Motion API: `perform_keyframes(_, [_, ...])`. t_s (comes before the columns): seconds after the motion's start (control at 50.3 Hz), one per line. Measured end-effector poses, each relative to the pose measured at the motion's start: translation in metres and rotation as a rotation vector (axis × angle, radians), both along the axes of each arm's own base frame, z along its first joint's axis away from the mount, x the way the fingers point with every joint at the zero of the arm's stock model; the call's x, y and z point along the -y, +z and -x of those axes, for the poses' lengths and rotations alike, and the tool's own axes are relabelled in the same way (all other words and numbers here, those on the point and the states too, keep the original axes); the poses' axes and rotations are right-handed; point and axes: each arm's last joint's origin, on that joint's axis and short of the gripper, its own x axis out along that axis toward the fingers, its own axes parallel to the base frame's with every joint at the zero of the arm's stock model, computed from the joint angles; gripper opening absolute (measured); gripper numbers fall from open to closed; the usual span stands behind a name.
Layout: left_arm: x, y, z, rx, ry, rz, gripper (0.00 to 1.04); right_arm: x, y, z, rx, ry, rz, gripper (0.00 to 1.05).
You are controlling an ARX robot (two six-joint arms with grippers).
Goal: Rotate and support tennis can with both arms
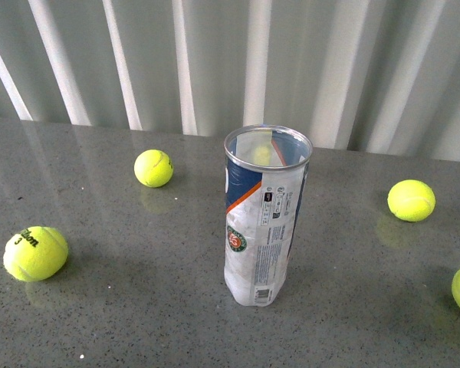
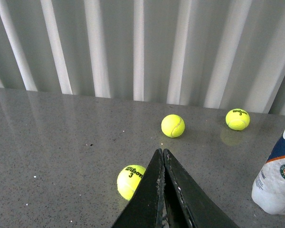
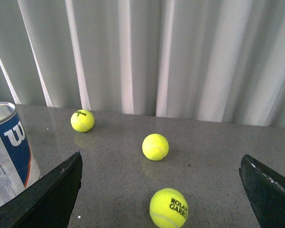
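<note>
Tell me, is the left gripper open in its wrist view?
No, the left gripper has its two black fingers pressed together, holding nothing.

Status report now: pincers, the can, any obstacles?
Left pincer shut, right pincer open, both empty. Tennis can upright, untouched. Tennis balls scattered around.

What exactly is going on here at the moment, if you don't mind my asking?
Nothing is being held yet. The tennis can stands upright and open on the grey table, with yellow tennis balls scattered around it. Neither arm shows in the front view. The left gripper is shut and empty; the right gripper is wide open, with the can just beside one of its fingers.
</note>
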Motion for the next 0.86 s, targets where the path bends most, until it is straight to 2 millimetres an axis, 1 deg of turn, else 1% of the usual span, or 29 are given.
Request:
perform_keyframes(0.239, [0.0, 0.0, 0.0, 0.0, 0.0, 0.0, 0.04, 0.0, 0.0, 0.0, 0.0, 0.0, 0.0, 0.98])
perform_keyframes(0.259, [0.0, 0.0, 0.0, 0.0, 0.0, 0.0, 0.06, 0.0, 0.0, 0.0, 0.0, 0.0, 0.0, 0.98])
perform_keyframes(0.338, [0.0, 0.0, 0.0, 0.0, 0.0, 0.0, 0.2, 0.0, 0.0, 0.0, 0.0, 0.0, 0.0, 0.98])
perform_keyframes(0.358, [0.0, 0.0, 0.0, 0.0, 0.0, 0.0, 0.22, 0.0, 0.0, 0.0, 0.0, 0.0, 0.0, 0.98])
perform_keyframes(0.418, [0.0, 0.0, 0.0, 0.0, 0.0, 0.0, 0.33, 0.0, 0.0, 0.0, 0.0, 0.0, 0.0, 0.98])
perform_keyframes(0.438, [0.0, 0.0, 0.0, 0.0, 0.0, 0.0, 0.34, 0.0, 0.0, 0.0, 0.0, 0.0, 0.0, 0.98])
perform_keyframes(0.537, [0.0, 0.0, 0.0, 0.0, 0.0, 0.0, 0.54, 0.0, 0.0, 0.0, 0.0, 0.0, 0.0, 0.98])
perform_keyframes(0.577, [0.0, 0.0, 0.0, 0.0, 0.0, 0.0, 0.59, 0.0, 0.0, 0.0, 0.0, 0.0, 0.0, 0.98])
perform_keyframes(0.716, [0.0, 0.0, 0.0, 0.0, 0.0, 0.0, 0.84, 0.0, 0.0, 0.0, 0.0, 0.0, 0.0, 0.98])
perform_keyframes(0.815, [0.0, 0.0, 0.0, 0.0, 0.0, 0.0, 0.98, 0.0, 0.0, 0.0, 0.0, 0.0, 0.0, 0.98])
perform_keyframes(0.855, [0.0, 0.0, 0.0, 0.0, 0.0, 0.0, 1.0, 0.0, 0.0, 0.0, 0.0, 0.0, 0.0, 0.98])
